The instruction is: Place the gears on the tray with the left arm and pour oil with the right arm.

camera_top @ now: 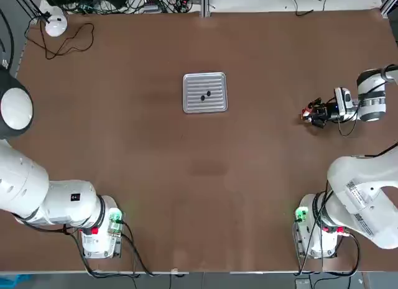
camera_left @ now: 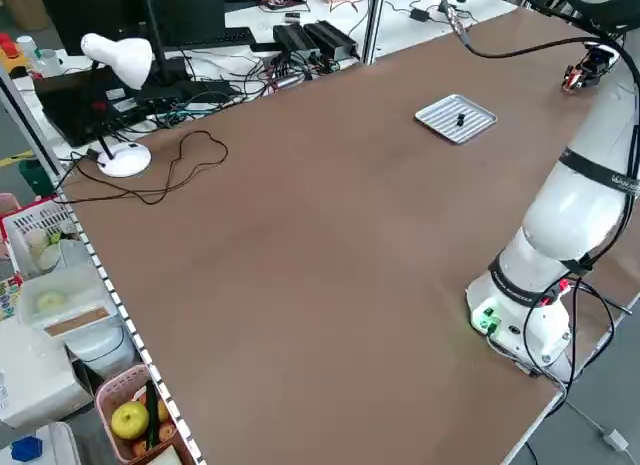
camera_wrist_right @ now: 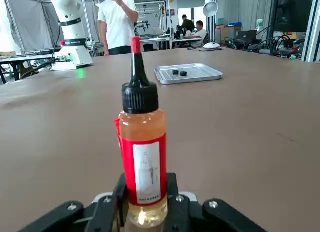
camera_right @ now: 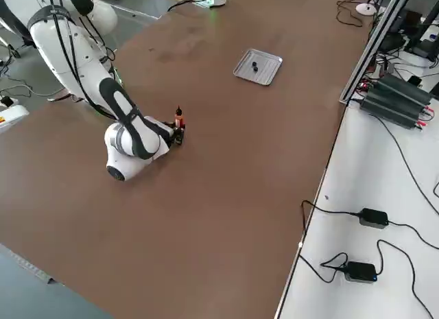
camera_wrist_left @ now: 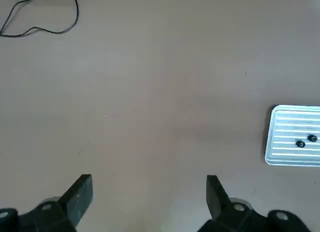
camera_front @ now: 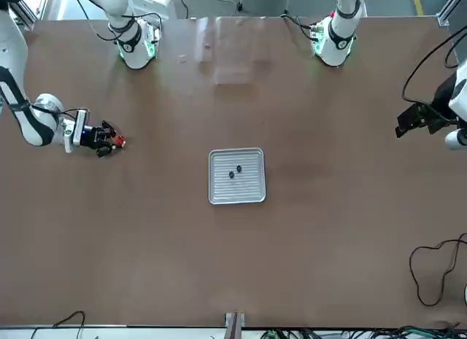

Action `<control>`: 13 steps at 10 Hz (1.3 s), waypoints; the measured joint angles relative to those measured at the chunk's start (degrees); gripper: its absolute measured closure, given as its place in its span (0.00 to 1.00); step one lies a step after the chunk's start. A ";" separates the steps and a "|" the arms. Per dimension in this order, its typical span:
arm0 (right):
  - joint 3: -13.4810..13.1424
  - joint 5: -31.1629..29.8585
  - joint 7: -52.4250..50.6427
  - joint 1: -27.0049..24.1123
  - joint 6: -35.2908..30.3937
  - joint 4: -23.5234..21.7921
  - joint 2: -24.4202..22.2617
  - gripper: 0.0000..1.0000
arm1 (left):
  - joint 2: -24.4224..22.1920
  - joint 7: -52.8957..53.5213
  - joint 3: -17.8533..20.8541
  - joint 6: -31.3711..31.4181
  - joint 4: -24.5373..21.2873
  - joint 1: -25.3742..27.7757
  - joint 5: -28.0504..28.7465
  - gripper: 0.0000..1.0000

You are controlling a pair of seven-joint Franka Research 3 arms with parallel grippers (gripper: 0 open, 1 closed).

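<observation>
The silvery ribbed tray (camera_top: pixel 205 105) lies mid-table, toward the far side, with both tiny dark gears (camera_top: pixel 206 96) resting on it; they also show in the front view as gears (camera_front: pixel 235 171) on the tray (camera_front: pixel 237 193). Near the table's right edge the oil bottle (camera_wrist_right: pixel 143 157) stands upright, amber liquid inside, red label, black cap, red tip. My right gripper (camera_top: pixel 314 114) is shut on its lower body. My left gripper (camera_wrist_left: pixel 147 192) hangs open and empty above bare table at the left side, well away from the tray (camera_wrist_left: pixel 295 119).
A white desk lamp (camera_top: pixel 55 24) with a looping black cable (camera_top: pixel 71 43) sits at the far left corner. Cables and power bricks (camera_right: pixel 360 271) lie on the white bench beyond the right edge. A person (camera_wrist_right: pixel 117 22) stands behind the table.
</observation>
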 joint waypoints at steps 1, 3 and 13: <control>0.01 0.00 0.00 0.02 0.05 0.05 0.12 0.61 | 0.00 -0.01 -0.01 0.00 0.00 0.00 0.00 0.00; 0.08 0.00 -0.01 0.04 0.11 0.18 0.38 0.57 | 0.00 -0.01 -0.01 0.00 0.00 -0.01 0.00 0.00; 0.13 -0.01 0.45 0.04 -0.90 1.25 0.60 0.00 | 0.00 -0.02 -0.02 0.00 0.08 -0.01 0.00 0.00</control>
